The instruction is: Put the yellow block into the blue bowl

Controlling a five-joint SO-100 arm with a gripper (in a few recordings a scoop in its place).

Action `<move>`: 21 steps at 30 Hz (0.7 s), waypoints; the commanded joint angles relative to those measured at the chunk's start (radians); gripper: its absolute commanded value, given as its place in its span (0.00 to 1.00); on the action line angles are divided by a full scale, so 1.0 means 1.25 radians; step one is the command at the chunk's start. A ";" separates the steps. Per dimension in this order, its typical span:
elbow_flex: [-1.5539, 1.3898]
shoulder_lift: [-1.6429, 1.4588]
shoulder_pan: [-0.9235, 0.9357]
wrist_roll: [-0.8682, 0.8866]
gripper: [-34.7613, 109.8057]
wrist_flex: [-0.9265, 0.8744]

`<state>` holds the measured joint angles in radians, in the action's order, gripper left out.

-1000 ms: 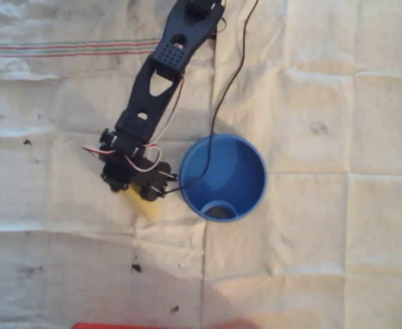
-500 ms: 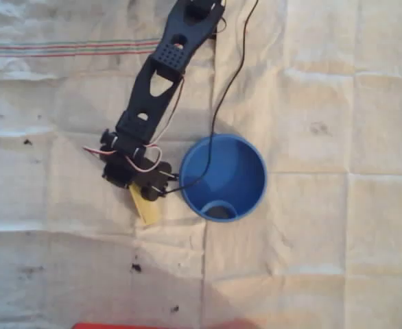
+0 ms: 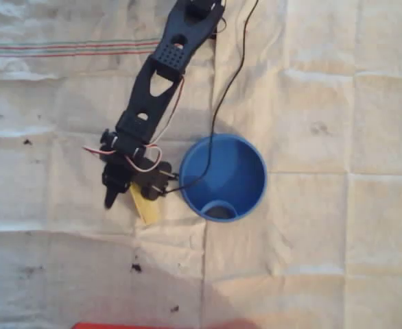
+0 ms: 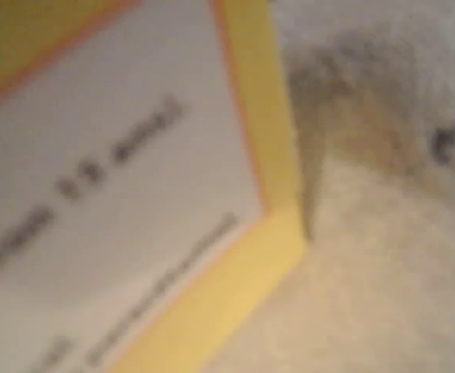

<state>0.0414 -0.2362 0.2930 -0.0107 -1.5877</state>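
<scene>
In the overhead view the gripper (image 3: pixel 127 195) sits left of centre with its jaws spread apart over the upper end of the yellow block (image 3: pixel 146 205). The block lies on the cloth-covered surface (image 3: pixel 324 260), just left of the blue bowl (image 3: pixel 223 177).

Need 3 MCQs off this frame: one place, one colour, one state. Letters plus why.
1. In the overhead view, the yellow block lies:
A. left of the blue bowl
B. inside it
C. right of it

2. The cable crossing the bowl's rim is:
A. red
B. black
C. green

3. The block is:
A. in the bowl
B. stacked on another block
C. outside the bowl, at the pincer

Key: 1 A, it sits just left of the rim. 2 B, a black cable runs down to the bowl. 3 C, it lies on the cloth.
</scene>
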 commanded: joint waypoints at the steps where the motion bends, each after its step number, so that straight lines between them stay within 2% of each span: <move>1: 0.060 -0.158 -0.001 0.001 0.54 -0.112; 5: 0.061 -0.188 -0.009 0.006 0.54 -0.199; 21: 0.056 -0.225 -0.066 0.011 0.54 -0.141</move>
<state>0.0476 -0.3068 0.2286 -0.0107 -1.7687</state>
